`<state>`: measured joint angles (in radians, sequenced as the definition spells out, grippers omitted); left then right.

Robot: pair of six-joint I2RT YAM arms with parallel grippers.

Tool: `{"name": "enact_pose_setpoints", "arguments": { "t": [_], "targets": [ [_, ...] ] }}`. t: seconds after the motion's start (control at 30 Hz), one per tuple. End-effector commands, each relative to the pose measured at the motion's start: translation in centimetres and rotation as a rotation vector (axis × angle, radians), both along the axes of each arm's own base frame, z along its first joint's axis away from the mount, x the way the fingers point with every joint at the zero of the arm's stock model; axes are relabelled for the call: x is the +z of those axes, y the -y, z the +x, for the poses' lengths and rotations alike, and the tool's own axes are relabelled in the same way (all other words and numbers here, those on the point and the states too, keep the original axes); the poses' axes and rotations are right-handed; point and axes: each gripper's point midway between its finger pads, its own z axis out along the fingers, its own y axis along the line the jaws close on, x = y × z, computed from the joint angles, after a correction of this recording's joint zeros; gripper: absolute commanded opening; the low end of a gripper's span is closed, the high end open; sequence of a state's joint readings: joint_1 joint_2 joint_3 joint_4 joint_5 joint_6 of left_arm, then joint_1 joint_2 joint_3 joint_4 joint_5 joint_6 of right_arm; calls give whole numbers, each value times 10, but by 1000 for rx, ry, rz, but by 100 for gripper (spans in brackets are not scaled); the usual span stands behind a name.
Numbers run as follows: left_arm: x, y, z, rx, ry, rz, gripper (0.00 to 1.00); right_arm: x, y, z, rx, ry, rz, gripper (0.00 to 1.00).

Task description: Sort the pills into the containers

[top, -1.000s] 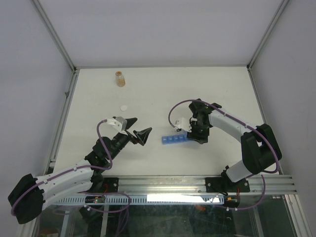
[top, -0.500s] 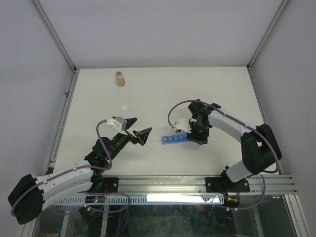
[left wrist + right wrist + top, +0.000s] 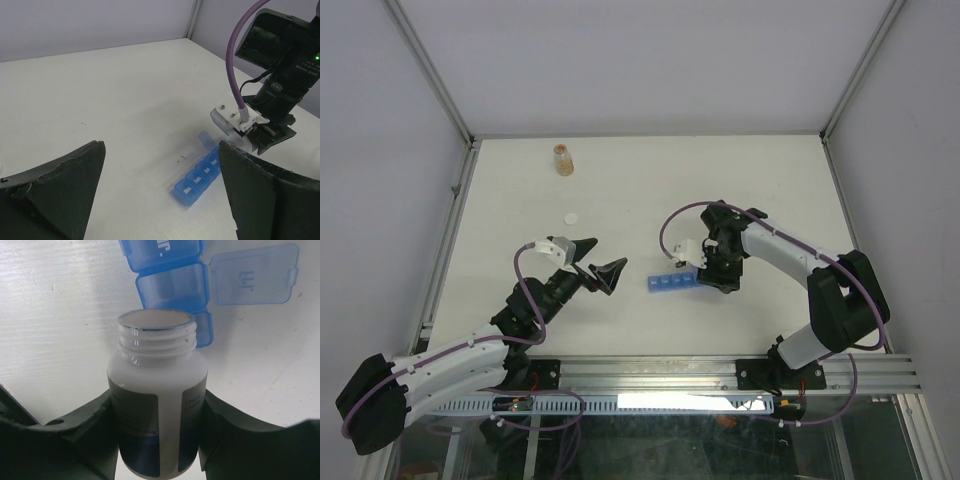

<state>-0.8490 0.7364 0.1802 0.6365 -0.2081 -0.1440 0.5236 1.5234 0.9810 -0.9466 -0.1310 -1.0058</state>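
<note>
Strip of small square translucent-blue plastic containers (image 3: 672, 284): flat on the white bench (image 3: 650, 190), toward 5 o'clock of its centre. One lid (image 3: 255, 275) is flipped open; the others that show are shut. No pill is visible in any compartment.

Small white plastic bottle (image 3: 157, 390), uncapped: clamped in the right jaws at about half spread, mouth just beside the open compartment at the strip's 3 o'clock end.

Left jaws: spread wide, holding nothing, at 9 o'clock of the strip and apart from it.

Status, judged: sorting barely begun, all filling left to do.
</note>
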Motion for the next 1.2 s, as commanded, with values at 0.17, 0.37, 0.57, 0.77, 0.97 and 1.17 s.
{"name": "enact_pose_setpoints", "arguments": {
  "t": [0.17, 0.37, 0.57, 0.77, 0.97, 1.17],
  "targets": [
    [13, -4, 0, 8, 46, -37, 99, 8, -4, -1, -13, -10, 6, 0],
    [13, -3, 0, 9, 45, -37, 99, 10, -3, -1, -17, 6, 10, 0],
    [14, -4, 1, 11, 44, -38, 99, 9, 1, 3, -26, 42, -13, 0],
    [13, -3, 1, 9, 44, -34, 99, 7, 6, 9, -25, 77, -46, 0],
    [13, -3, 1, 11, 41, -32, 99, 8, 5, 11, -28, 82, -56, 0],
    [13, -2, 1, 10, 41, -31, 99, 10, 2, 6, -29, 47, -49, 0]
  ]
}}
